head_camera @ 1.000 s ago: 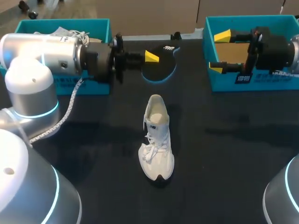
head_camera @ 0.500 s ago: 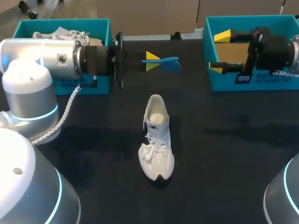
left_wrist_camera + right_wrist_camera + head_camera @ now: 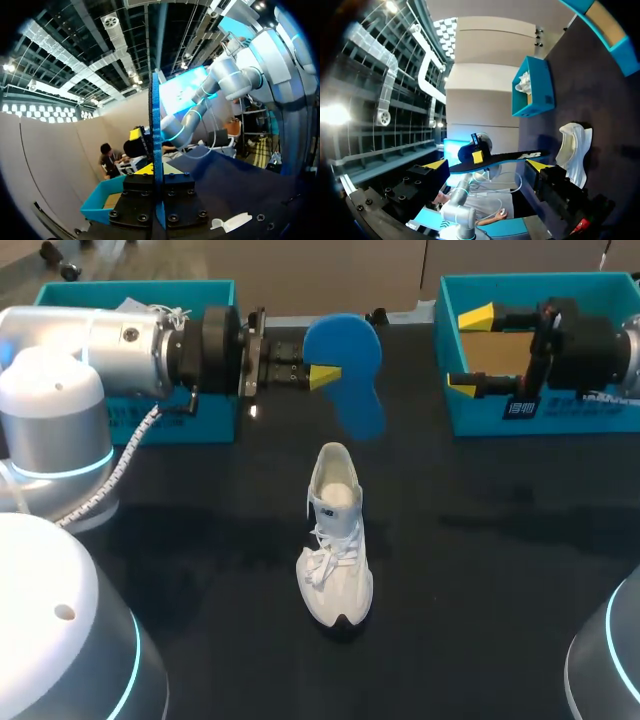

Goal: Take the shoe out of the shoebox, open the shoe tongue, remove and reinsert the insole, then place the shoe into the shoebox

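From the head view, the white shoe [image 3: 337,535] stands upright on the black surface [image 3: 500,570], near the middle, toe end nearest the camera and its opening showing. Beyond its heel, in the air, the left hand [image 3: 322,373] comes in from the left and is clamped on the blue insole [image 3: 348,365]. The insole shows its broad blue face and hangs down toward the shoe without touching it. The left shoebox [image 3: 212,298] sits at the far left corner behind the left arm, with a second shoe [image 3: 135,310] inside. At the far right, the right hand [image 3: 470,353] rests over the right shoebox [image 3: 455,290], its yellow-tipped fingers well apart and holding nothing.

In the left wrist view, the insole [image 3: 156,150] stands edge-on as a thin blue line, gripped between the two black finger blocks.

In the right wrist view, the right hand [image 3: 487,165] has its two tips spread wide. Ahead of them the insole [image 3: 505,157] shows dark and flat, held by the other hand's yellow tip. The shoe [image 3: 574,147] stands beside it on the surface, and the left shoebox [image 3: 540,82] lies farther off.
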You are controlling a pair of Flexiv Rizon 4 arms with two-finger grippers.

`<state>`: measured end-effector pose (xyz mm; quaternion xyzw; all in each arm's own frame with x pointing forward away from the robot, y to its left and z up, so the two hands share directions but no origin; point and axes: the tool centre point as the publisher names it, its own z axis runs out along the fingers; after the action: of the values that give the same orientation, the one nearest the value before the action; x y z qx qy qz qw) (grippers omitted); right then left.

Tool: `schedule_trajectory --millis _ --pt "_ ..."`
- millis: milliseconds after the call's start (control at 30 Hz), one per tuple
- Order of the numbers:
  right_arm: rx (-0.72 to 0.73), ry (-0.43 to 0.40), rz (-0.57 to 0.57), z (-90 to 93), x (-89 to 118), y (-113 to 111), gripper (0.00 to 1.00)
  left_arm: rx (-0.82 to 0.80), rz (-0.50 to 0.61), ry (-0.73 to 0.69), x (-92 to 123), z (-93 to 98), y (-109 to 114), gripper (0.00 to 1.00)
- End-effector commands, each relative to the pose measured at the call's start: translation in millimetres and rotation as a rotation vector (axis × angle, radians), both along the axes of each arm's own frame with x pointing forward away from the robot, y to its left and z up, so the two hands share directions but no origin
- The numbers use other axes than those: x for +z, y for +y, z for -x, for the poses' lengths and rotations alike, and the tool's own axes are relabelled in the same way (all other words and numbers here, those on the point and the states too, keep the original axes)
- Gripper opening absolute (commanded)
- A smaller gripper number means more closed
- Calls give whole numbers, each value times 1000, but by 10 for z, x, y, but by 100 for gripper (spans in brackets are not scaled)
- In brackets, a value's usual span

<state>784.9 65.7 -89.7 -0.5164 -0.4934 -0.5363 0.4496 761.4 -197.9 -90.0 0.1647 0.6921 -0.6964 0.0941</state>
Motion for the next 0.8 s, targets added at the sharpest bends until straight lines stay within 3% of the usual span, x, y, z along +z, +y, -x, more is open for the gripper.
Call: schedule_trajectory --millis 33,167,300,500,633,800 --pt "0 0 2 -3 -2 11 100 -9 -5 0 11 -31 -3 0" --pt "0 0 2 -3 -2 11 100 -9 -5 0 11 -31 -3 0" --pt "0 0 2 -3 -2 11 100 -53 -136 332 -94 -54 -64 0" --pt "0 0 2 -3 -2 11 100 -51 -170 669 -129 -105 -36 0" --pt "0 0 2 -3 -2 11 100 -55 -316 911 -165 -102 -31 0" --pt "0 0 2 -3 -2 11 100 -167 -361 1290 -213 -93 -27 0"
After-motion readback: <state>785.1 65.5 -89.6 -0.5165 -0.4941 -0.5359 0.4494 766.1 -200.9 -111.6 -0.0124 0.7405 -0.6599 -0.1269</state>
